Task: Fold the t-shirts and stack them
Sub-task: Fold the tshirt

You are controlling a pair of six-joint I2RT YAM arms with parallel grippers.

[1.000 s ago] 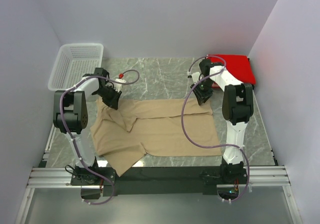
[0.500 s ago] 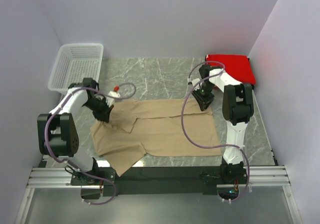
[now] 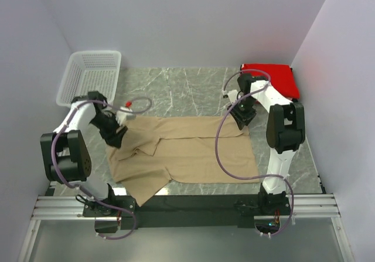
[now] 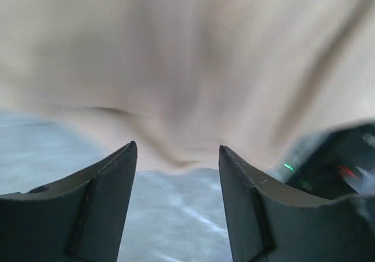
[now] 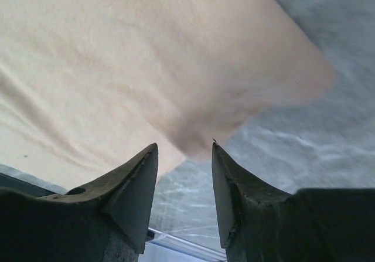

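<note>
Left gripper point(image 3: 115, 136) sits low at the far left corner of the tan t-shirt point(image 3: 193, 150), by the sleeve. Your left wrist view shows its fingers spread, the cloth edge lying just beyond the tips, nothing pinched. Right gripper point(image 3: 241, 119) mirrors it at the far right corner: jaws apart too, a narrower gap, with the rounded shirt corner right ahead of the tips.

That pairing makes sense to me. One arm per far corner reads as a set-up for lifting that edge and bringing it toward you for a fold.

The tan shirt lies spread across the middle of the table point(image 3: 176, 83), rumpled on the left, its near-left part reaching the near edge. The red t-shirt point(image 3: 274, 78) lies folded in the far right corner, probably the base of the stack.

Your left arm bows out wide, elbow to the left, wrist angled down and inward. The right arm reaches straight out, its forearm doubling back over the corner. The white basket point(image 3: 88, 77) stands far left, apart from all this.
</note>
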